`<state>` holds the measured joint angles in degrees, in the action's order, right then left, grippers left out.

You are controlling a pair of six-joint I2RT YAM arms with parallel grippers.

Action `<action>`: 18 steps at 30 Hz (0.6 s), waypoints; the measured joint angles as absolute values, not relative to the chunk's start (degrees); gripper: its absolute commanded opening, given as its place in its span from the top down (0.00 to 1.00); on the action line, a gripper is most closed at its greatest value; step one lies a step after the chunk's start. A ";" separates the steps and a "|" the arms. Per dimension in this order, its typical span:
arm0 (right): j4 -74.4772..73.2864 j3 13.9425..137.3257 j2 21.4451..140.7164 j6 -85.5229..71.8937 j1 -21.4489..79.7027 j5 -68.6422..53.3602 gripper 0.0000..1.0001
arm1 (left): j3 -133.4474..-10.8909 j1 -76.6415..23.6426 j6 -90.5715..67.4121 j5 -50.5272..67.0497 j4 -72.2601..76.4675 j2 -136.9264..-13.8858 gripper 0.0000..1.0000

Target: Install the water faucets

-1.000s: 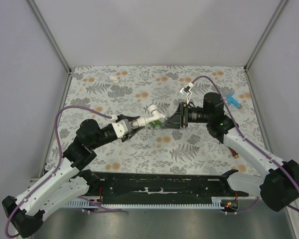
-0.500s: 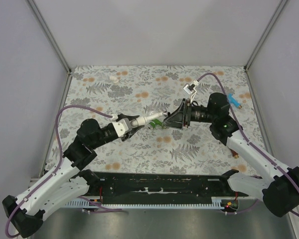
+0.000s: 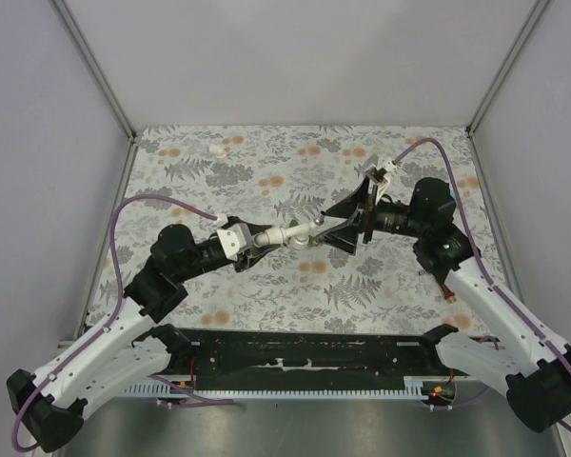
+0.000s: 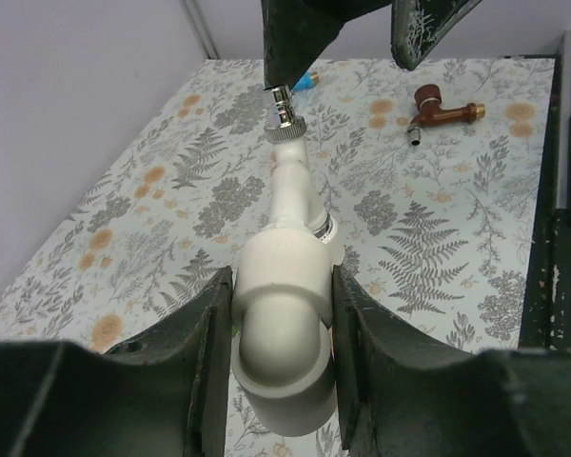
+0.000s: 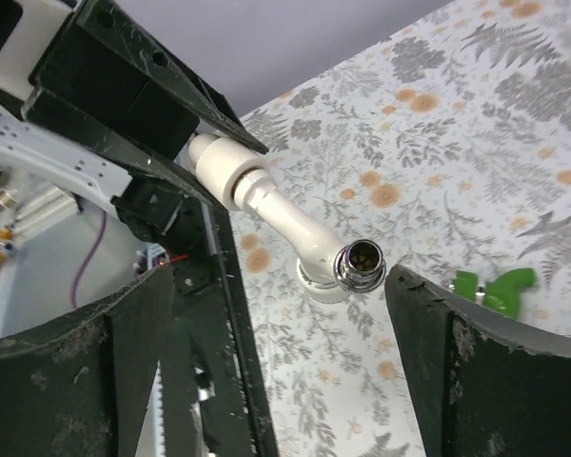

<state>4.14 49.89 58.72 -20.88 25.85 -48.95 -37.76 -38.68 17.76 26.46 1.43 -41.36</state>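
Far left, a stubby white fitting (image 3: 216, 149) lies alone near the back edge of the floral table (image 3: 266, 290). Moving in, we've got the left gripper (image 3: 257, 238) clamped firmly on the thick end of the white faucet (image 3: 293, 232), holding it up off the table with its spout end pointing right. The silver tip (image 5: 362, 257) sits right between the fingers of the right gripper (image 3: 326, 226). Those jaws stand wide, one on each side, gripping nothing. From the right wrist we see a sliver of gap to the nearer finger. Just below the tip, the green faucet (image 3: 312, 243) lies on the table. Further right, beside the right arm, the reddish-brown faucet (image 4: 440, 111) lies well apart.
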 measured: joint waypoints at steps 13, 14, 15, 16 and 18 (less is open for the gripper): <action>-1.04 48.99 48.40 2.11 25.69 -47.81 0.02 | -37.82 -38.98 9.67 32.14 7.92 -42.24 0.98; -0.43 48.82 49.21 2.20 25.69 -49.34 0.02 | -37.82 -38.98 9.13 33.17 8.71 -42.30 0.98; 0.01 48.64 50.04 2.17 25.71 -50.46 0.02 | -37.82 -38.98 8.49 34.11 9.45 -42.39 0.98; 0.45 48.42 51.16 2.04 25.71 -51.35 0.02 | -37.82 -38.98 7.92 35.18 10.15 -42.52 0.98; 1.19 47.68 52.99 1.48 25.71 -53.52 0.04 | -37.82 -39.00 6.90 37.12 11.57 -42.72 0.98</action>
